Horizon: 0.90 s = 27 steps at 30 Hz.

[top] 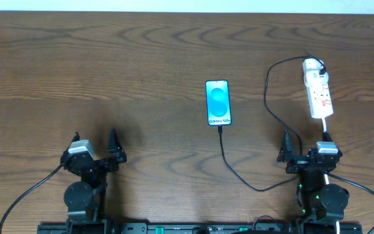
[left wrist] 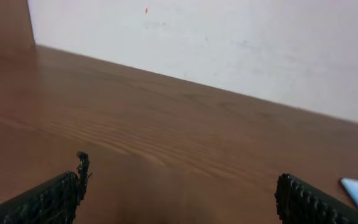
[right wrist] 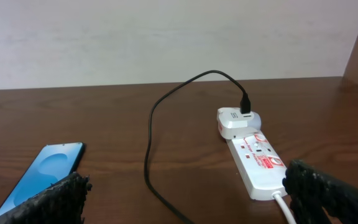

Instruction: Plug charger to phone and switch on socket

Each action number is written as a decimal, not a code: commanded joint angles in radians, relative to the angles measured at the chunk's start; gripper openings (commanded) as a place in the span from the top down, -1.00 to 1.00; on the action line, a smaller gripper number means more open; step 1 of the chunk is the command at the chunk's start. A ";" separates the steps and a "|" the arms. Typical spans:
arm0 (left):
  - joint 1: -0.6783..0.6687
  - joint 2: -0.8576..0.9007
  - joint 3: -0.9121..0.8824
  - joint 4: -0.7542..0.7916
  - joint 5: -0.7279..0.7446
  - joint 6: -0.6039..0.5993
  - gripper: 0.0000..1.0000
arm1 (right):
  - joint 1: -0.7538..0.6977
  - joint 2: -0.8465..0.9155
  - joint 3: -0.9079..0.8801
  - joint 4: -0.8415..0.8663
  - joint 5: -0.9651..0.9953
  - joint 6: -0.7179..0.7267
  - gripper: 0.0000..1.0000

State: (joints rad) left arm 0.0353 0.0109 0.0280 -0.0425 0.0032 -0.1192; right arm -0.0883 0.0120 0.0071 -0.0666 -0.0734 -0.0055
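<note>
The phone (top: 217,103) lies face up at the table's middle, its screen lit blue. The charger's black cable (top: 239,177) meets the phone's bottom edge, loops toward the front right, then runs up to the white adapter (top: 312,65) in the far end of the socket (top: 319,91). My left gripper (top: 96,144) is open and empty at the front left. My right gripper (top: 306,148) is open and empty, just in front of the socket. The right wrist view shows the phone (right wrist: 45,171), the cable (right wrist: 149,155), the adapter (right wrist: 236,122) and the socket (right wrist: 260,165) beyond my fingers (right wrist: 185,199).
The thick white power-strip cord (right wrist: 286,208) runs from the socket's near end toward my right arm. Black robot cables trail along the front edge (top: 24,195). A pale wall (left wrist: 229,43) stands behind the table. The left wrist view shows bare wood between my fingers (left wrist: 179,199).
</note>
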 commanded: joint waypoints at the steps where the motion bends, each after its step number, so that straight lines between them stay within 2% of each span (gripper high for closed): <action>1: -0.004 -0.009 -0.024 -0.031 -0.006 0.124 -0.99 | 0.005 -0.007 -0.002 -0.003 -0.010 -0.011 -0.98; 27: 0.015 -0.010 -0.024 -0.027 0.008 0.126 -0.99 | 0.005 -0.007 -0.002 -0.003 -0.010 -0.011 -0.99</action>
State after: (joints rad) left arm 0.0452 0.0109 0.0284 -0.0429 0.0170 -0.0025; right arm -0.0883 0.0120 0.0071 -0.0666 -0.0746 -0.0055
